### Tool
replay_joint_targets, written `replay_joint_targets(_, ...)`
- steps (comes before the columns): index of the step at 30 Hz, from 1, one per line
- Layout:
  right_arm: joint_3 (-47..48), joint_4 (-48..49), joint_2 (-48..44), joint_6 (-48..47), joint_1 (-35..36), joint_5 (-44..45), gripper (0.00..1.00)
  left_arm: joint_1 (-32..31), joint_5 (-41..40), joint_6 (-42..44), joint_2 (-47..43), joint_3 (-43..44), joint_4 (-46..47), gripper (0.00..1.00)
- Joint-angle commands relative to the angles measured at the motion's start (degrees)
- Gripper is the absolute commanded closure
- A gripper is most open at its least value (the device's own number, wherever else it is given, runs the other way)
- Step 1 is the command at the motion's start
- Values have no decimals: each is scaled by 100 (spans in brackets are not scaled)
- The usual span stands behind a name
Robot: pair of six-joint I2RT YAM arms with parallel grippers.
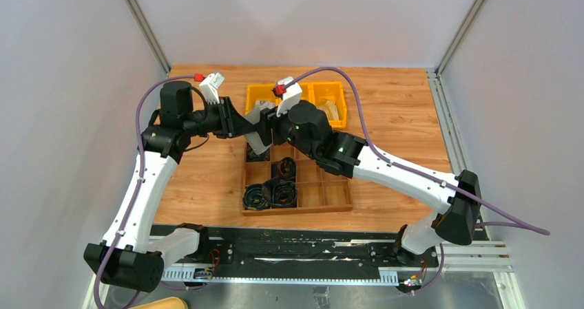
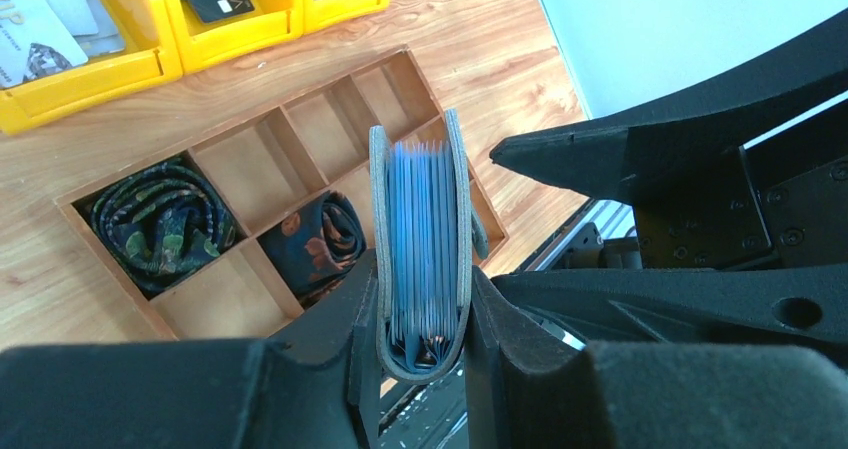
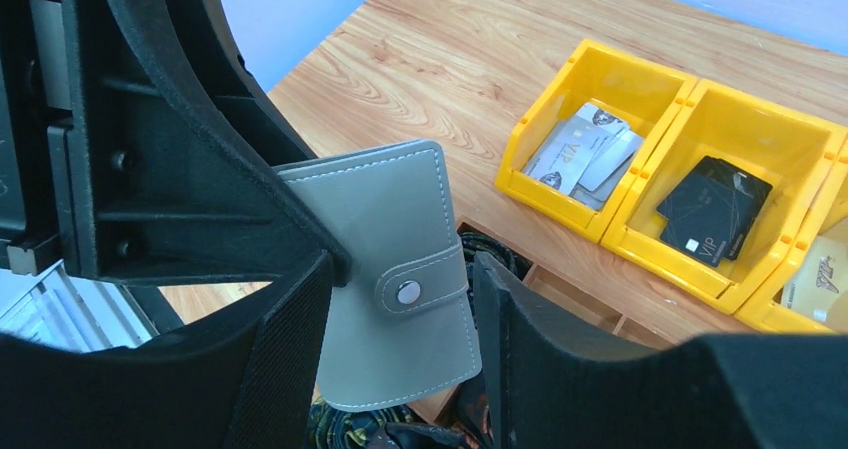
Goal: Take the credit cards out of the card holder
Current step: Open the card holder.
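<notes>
The grey card holder (image 2: pixel 420 239) hangs in the air above the wooden tray, and my left gripper (image 2: pixel 420 299) is shut on its folded spine. Its open edge shows a tight stack of thin blue-tinted leaves (image 2: pixel 425 199); I cannot tell credit cards from sleeves there. In the right wrist view the card holder (image 3: pixel 385 219) is closed by a strap with a metal snap (image 3: pixel 408 291). My right gripper (image 3: pixel 400 269) is open with its fingers on either side of the strap end, a gap showing at the right finger (image 3: pixel 500 309). From above, both grippers meet at the card holder (image 1: pixel 258 140).
Silvery cards (image 3: pixel 585 154) lie in one yellow bin (image 3: pixel 530 184), black cards (image 3: pixel 715 209) in the one beside it. A wooden divided tray (image 1: pixel 324 195) below holds rolled dark ties (image 1: pixel 272 193). The yellow bins (image 1: pixel 337 92) stand behind it.
</notes>
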Motion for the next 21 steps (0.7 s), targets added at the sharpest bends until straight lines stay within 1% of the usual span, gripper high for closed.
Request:
replay_joint_targets(1,142,-196,99,-252,136,416,44,23,196,-87,-120,162,0,100)
replay_joint_targets(8,-383,-98,-288,-243,140,563,45,23,218,-40,-126,215,-64,100)
replay_joint_targets(11,-515,-62,-415,-260,142,448,45,23,220,-71,-135,221,-59,100)
replay_joint_targets(15,-567,-26,-437,-297,157,386,44,27,217,-131,-139,253,-34,100)
replay_joint_targets(21,-385,-59,-251,-522,296,433,44,23,199,-200,-144,325,-44,100)
